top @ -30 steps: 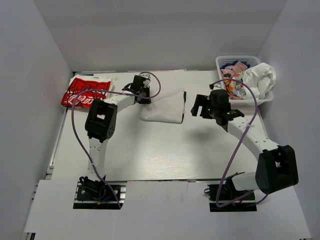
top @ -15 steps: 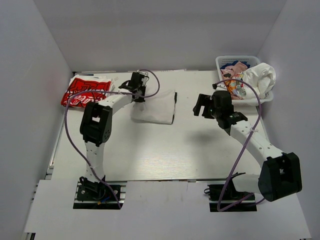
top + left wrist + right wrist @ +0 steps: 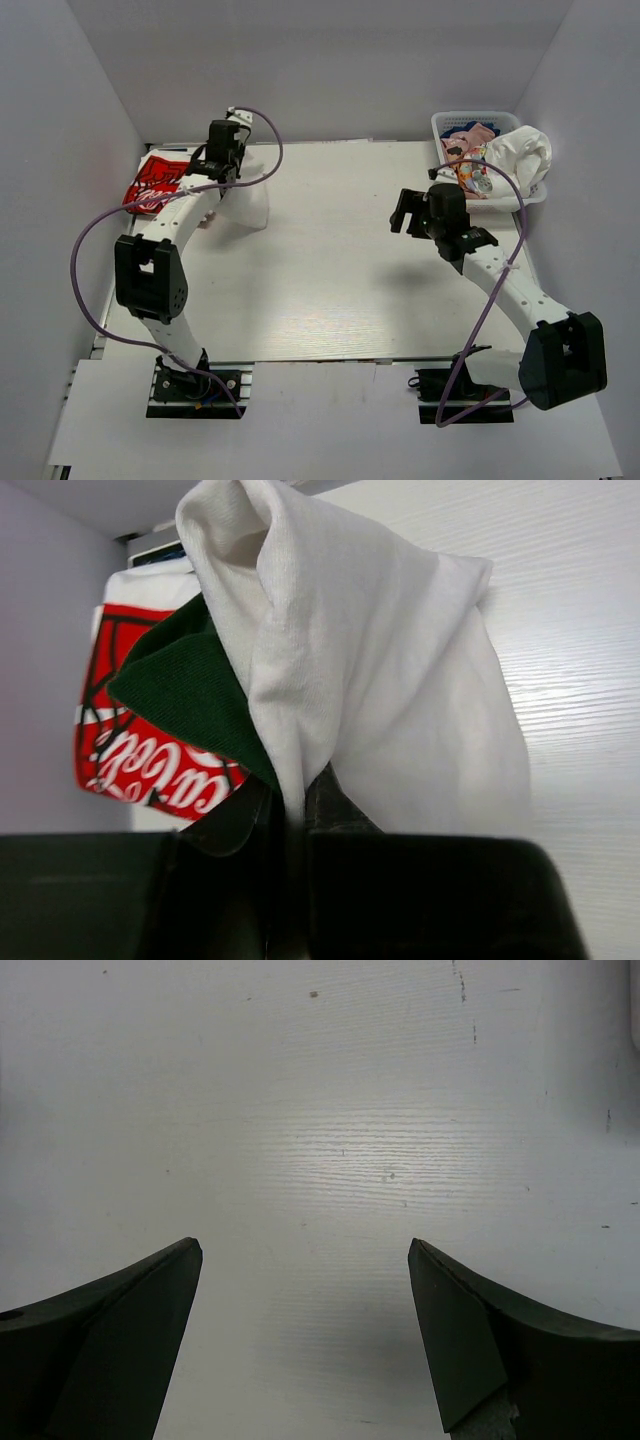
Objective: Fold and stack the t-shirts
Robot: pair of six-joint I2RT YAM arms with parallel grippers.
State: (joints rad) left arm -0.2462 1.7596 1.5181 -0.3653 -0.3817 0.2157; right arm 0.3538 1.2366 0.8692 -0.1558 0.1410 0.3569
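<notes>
White cloth t-shirt (image 3: 370, 680), bunched into a soft folded bundle, hangs at the far left of the pale wood-grain table (image 3: 330, 280). One gathered edge is drawn down between the dark fingers (image 3: 225, 830) of the left gripper (image 3: 293, 815). That gripper is closed almost fully, pinching the white fabric so that no gap shows between the jaws. A dark green cloth (image 3: 190, 695) lies against the white tee's left side and runs toward the same pinch (whether it is clamped too, or only tucked into the fold, cannot be told). In the overhead view the white bundle droops below the raised wrist; it cannot be made out whether its lower end touches the tabletop. Just beside it, toward the far left corner, a red-and-white printed t-shirt (image 3: 148, 188) lies flat on the table, partly hidden by the left arm; in the wrist view it sits behind the green cloth. Well apart, on the right half of the table, the right gripper (image 3: 303, 1250) hovers over bare wood with its two dark fingers spread wide and nothing between or against them. Beyond it, in the far right corner, stands a white plastic lattice basket (image 3: 443, 122) with a heap of loose tees (image 3: 518, 150): a crumpled white one spilling over the rim, pink ones and a glimpse of blue.
</notes>
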